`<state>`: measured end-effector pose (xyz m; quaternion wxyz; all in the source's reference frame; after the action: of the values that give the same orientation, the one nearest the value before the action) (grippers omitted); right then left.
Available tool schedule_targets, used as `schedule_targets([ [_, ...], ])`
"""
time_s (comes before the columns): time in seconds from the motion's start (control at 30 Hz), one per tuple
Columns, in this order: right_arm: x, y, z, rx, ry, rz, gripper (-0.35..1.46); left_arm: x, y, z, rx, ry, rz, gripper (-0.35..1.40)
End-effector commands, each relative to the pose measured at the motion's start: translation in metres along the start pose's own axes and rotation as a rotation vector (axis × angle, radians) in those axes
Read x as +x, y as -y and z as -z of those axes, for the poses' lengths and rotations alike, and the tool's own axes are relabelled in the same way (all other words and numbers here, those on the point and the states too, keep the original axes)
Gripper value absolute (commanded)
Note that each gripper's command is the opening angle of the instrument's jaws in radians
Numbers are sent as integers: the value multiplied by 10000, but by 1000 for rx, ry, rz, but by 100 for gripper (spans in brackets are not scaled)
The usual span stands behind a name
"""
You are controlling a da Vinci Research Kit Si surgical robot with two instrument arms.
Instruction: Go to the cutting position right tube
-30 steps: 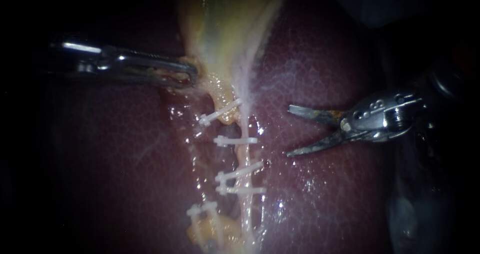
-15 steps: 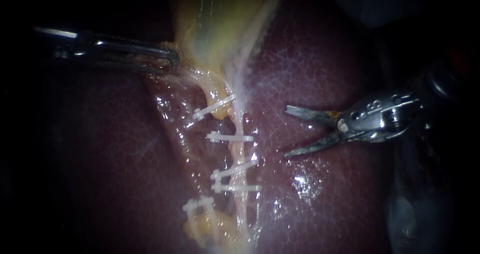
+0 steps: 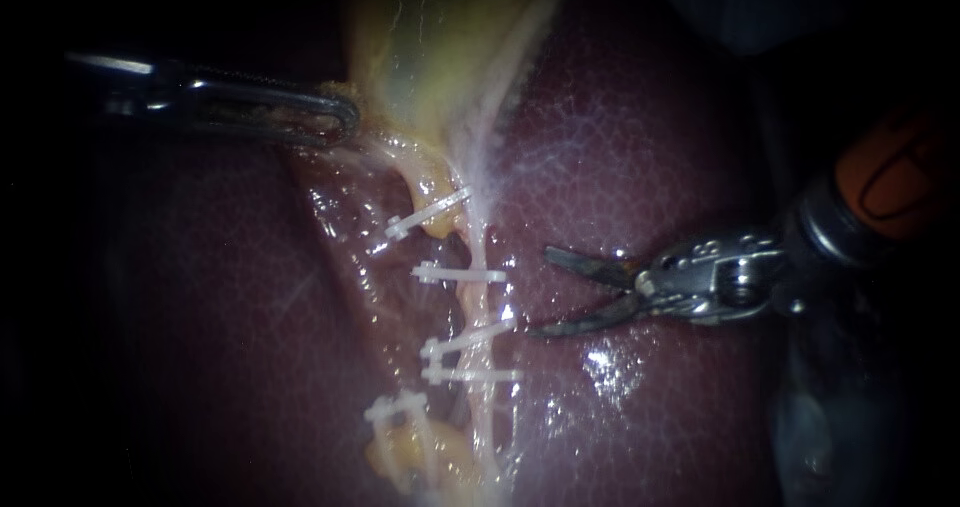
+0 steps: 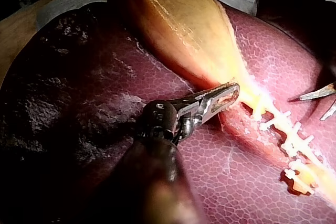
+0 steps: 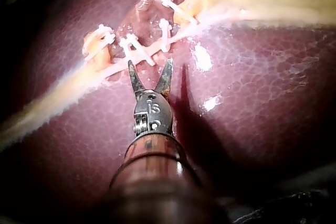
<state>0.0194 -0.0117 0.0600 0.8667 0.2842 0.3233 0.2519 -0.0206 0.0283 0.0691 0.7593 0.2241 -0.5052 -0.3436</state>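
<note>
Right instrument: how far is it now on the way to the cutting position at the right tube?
Done: clips sit on the right tube, and the left instrument grips the gallbladder. In hand: the right instrument is beside the tube, jaws open, tips close to the gap between two clips. Left: the tube is not yet between the jaws; they probably need to advance a little to straddle it.

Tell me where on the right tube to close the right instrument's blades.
I'd cut the right tube on its bare stretch between the single clip and the pair of clips below. Come from its right: the right instrument stands open level with that gap, and the tube runs straight there.
</note>
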Motion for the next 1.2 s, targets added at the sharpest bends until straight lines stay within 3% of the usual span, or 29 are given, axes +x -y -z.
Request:
schedule_targets([
  [0.03, -2, 1, -4, 13, 3, -23, 125, 0, 0, 0, 0, 0, 0, -35],
  [0.2, -9, 3, -24, 67, 17, -122, 124, 0, 0, 0, 0, 0, 0, -35],
  [0.37, -14, 1, -40, 105, 36, -157, 122, 0, 0, 0, 0, 0, 0, -35],
  [0.5, -15, -4, -51, 146, 23, -175, 122, 0, 0, -1, 0, 0, 0, -35],
  [0.73, -9, -17, -64, 242, -57, -177, 127, 0, 0, 0, -1, 0, 0, -35],
  [1.2, 6, -32, -88, 359, -198, -189, 132, 0, 0, -1, -1, 0, 0, -35],
])
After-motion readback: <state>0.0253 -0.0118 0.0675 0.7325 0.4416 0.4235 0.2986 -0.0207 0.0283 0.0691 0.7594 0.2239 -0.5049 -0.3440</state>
